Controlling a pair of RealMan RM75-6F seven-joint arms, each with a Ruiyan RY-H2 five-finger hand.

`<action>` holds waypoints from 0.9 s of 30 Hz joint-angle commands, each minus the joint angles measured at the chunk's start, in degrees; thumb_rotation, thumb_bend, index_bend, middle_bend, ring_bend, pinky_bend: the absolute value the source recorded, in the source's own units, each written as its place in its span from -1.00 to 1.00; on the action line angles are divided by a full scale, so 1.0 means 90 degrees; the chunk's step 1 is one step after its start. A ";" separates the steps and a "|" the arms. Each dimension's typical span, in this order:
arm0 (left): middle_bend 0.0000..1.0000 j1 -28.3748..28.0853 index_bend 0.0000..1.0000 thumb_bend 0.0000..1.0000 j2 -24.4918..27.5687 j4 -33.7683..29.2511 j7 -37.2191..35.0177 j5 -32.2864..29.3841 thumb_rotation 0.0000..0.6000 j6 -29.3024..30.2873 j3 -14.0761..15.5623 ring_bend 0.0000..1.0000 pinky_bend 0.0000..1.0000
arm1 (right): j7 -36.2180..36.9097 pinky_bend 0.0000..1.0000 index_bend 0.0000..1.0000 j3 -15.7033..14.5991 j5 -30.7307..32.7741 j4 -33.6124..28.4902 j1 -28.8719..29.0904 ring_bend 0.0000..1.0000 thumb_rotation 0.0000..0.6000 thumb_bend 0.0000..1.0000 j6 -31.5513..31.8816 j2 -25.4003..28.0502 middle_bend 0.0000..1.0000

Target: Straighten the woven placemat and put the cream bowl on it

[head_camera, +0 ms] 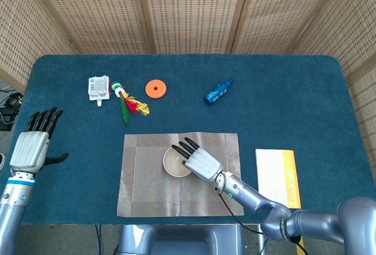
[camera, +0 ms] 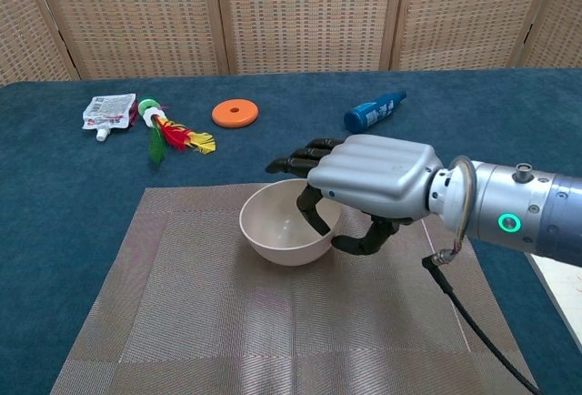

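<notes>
The right hand holds the cream bowl by its rim, one dark finger hooked down inside and the thumb curling under the outer wall on the near side. The chest view shows that grip plainly; from the head view the pale back of the hand covers it, and only the bowl's round open mouth shows just on the near side of the fingertips. Whether the bowl's base rests on the woven placemat or hangs just above it I cannot tell — it sits low over the mat's middle, a little toward the far edge.

The bowl is plain, smooth and cream, upright, with nothing in it. The placemat lies flat and square to the table's front edge, grey-brown with a darker woven border.

Only the head view shows the left hand, well off to the left of the mat, fingers spread and holding nothing. It also shows a yellow and white booklet just right of the right forearm. Beyond the right hand's fingertips lie a blue bottle on its side, an orange ring, a feathered toy and a white pouch — all well apart from the mat.
</notes>
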 commanded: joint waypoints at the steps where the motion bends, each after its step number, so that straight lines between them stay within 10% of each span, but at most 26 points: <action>1: -1.00 -0.0005 -1.00 -1.00 -0.0002 0.0003 0.0005 -0.0001 1.00 -0.0018 -0.0001 -1.00 -1.00 | 0.0102 -1.00 -0.40 -0.0064 0.0059 -0.0180 -0.0016 -1.00 1.00 -0.34 -0.0097 0.0177 -1.00; 5: -1.00 -0.0013 -1.00 -1.00 -0.0012 -0.0005 0.0042 0.0005 1.00 -0.0047 0.0008 -1.00 -1.00 | 0.0038 -1.00 -1.00 -0.0135 0.0136 -0.0801 -0.0173 -1.00 1.00 -0.99 0.0034 0.0700 -1.00; 16: -1.00 0.0219 -1.00 -1.00 -0.0108 0.0150 0.0069 0.0284 1.00 0.0343 0.0135 -1.00 -1.00 | 0.0114 -1.00 -1.00 -0.0225 0.0049 -0.1542 -0.1712 -1.00 1.00 -1.00 0.2492 0.2470 -1.00; 27: -1.00 0.0774 -1.00 -1.00 -0.0154 0.0270 -0.0093 0.0686 1.00 0.0877 0.0549 -1.00 -1.00 | 0.1678 -1.00 -1.00 -0.0256 0.0632 -0.0770 -0.3259 -1.00 1.00 -1.00 0.4003 0.2789 -1.00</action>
